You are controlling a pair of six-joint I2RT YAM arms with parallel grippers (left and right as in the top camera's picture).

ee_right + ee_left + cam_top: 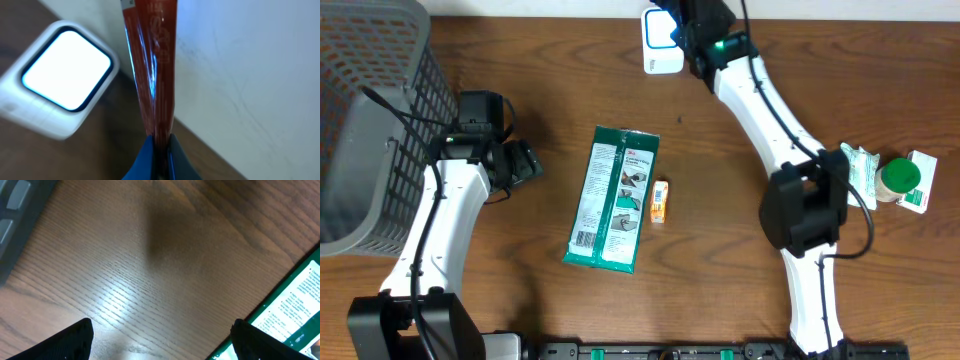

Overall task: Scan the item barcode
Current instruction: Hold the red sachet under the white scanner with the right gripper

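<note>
A thin red packet (155,65), the item, is pinched edge-on between the blue-tipped fingers of my right gripper (159,145), which is shut on it. It hangs just right of the white scanner (65,75), whose window glows white. In the overhead view the scanner (660,45) stands at the table's far edge with my right gripper (692,30) beside it, and the packet is hidden there. My left gripper (162,335) hovers open over bare wood with nothing between its fingers, left of a green packet (295,305).
The large green packet (612,198) lies mid-table with a small orange box (660,201) at its right. A grey mesh basket (370,120) fills the left side. A green-lidded bottle (898,178) and white-green packs (923,185) sit at the right edge.
</note>
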